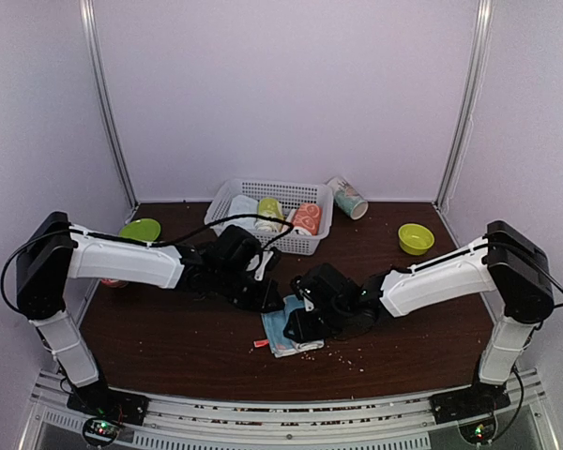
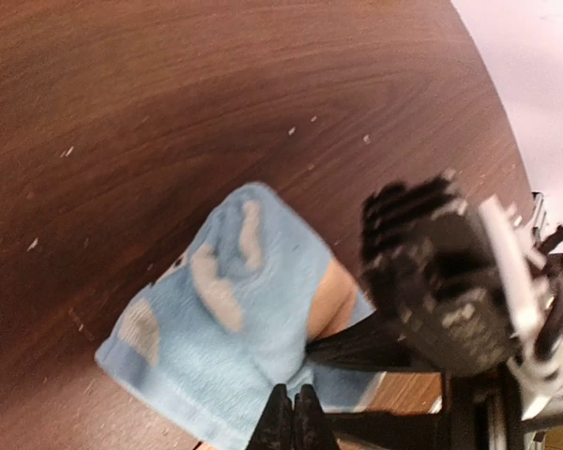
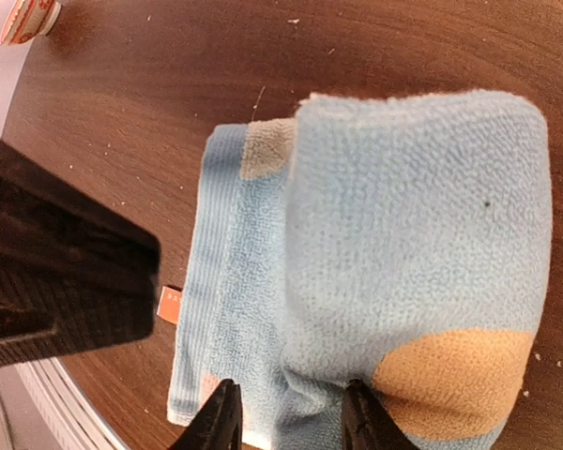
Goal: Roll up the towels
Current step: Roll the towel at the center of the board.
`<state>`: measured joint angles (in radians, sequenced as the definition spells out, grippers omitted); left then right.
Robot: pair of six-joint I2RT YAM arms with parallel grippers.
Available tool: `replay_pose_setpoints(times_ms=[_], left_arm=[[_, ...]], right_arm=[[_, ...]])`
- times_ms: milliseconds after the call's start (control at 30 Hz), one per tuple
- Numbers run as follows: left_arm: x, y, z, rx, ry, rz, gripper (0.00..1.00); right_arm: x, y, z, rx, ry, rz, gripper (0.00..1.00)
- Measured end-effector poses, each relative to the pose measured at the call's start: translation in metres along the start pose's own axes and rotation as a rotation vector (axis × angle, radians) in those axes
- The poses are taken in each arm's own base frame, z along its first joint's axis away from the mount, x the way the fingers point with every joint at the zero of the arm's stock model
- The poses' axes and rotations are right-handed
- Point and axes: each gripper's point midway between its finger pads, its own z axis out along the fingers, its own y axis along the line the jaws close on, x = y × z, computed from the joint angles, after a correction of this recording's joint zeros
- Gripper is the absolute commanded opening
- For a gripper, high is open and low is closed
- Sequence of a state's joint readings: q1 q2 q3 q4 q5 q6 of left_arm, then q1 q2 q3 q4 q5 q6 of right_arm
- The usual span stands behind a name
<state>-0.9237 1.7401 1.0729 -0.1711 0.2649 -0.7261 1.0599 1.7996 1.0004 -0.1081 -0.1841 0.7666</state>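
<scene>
1. The blue towel (image 1: 286, 330) is lying on the table, just in front of the white basket (image 1: 274, 190).
2. One end of it is curling over into a fat, loose roll. A flat part is sticking out beside the roll.
3. The peach towel (image 1: 306, 219) is sitting inside the basket, and it is looking rolled up.
4. The left gripper (image 2: 294, 398) is pressing its jaws together. Its tips are above the blue towel, but I cannot tell if any cloth is caught between them.
5. The right gripper (image 3: 289, 389) is holding its jaws apart over the fat fold, not squeezing it.
6. I think the robot is halfway through rolling the blue towel.
7. Next, the roll is going to need pushing over the flat part. One gripper should be holding it down, or it may spring open.
</scene>
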Motion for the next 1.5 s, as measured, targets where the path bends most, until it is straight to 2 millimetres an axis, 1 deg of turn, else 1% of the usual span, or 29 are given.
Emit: replay_pose_setpoints(times_ms=[133,367,567,667,867,967,1033,1100,1167,1233,1300,1367,1500], left_arm=[[-0.013,-0.010,0.012,0.039,-0.011,0.009,0.02],[-0.021,-0.015,0.030,0.065,-0.002,0.011,0.03],[-0.017,-0.005,0.048,0.052,0.031,-0.005,0.00],[-0.014,0.001,0.056,0.050,0.041,-0.021,0.00],[-0.018,0.006,0.058,0.068,0.024,-0.044,0.00],[-0.016,0.013,0.059,0.063,0.021,-0.063,0.00],[-0.013,0.018,0.060,0.060,0.021,-0.075,0.00],[-0.013,0.019,0.060,0.062,0.017,-0.079,0.00],[-0.012,0.019,0.061,0.065,0.013,-0.081,0.00],[-0.012,0.019,0.061,0.068,0.008,-0.082,0.00],[-0.011,0.020,0.062,0.068,0.006,-0.082,0.00],[-0.011,0.021,0.062,0.070,0.004,-0.082,0.00],[-0.010,0.022,0.062,0.073,-0.001,-0.083,0.00]], right_arm=[[0.000,0.001,-0.001,-0.025,-0.021,0.001,0.43],[0.000,0.002,-0.002,-0.042,-0.031,0.006,0.44],[-0.001,0.002,-0.002,-0.048,-0.028,0.018,0.45],[0.000,0.002,-0.003,-0.049,-0.026,0.009,0.48],[0.001,0.000,-0.011,-0.033,-0.016,-0.010,0.50],[0.002,0.000,-0.022,-0.023,-0.016,-0.030,0.50],[-0.001,0.001,-0.032,-0.018,-0.028,-0.041,0.47],[-0.004,0.001,-0.042,-0.009,-0.042,-0.056,0.42],[-0.005,-0.001,-0.049,0.018,-0.052,-0.075,0.33],[-0.006,-0.003,-0.051,0.052,-0.050,-0.097,0.25],[-0.004,-0.002,-0.050,0.077,-0.041,-0.118,0.20],[0.002,-0.001,-0.045,0.095,-0.022,-0.140,0.18],[0.028,-0.008,-0.026,0.150,0.056,-0.175,0.15]])
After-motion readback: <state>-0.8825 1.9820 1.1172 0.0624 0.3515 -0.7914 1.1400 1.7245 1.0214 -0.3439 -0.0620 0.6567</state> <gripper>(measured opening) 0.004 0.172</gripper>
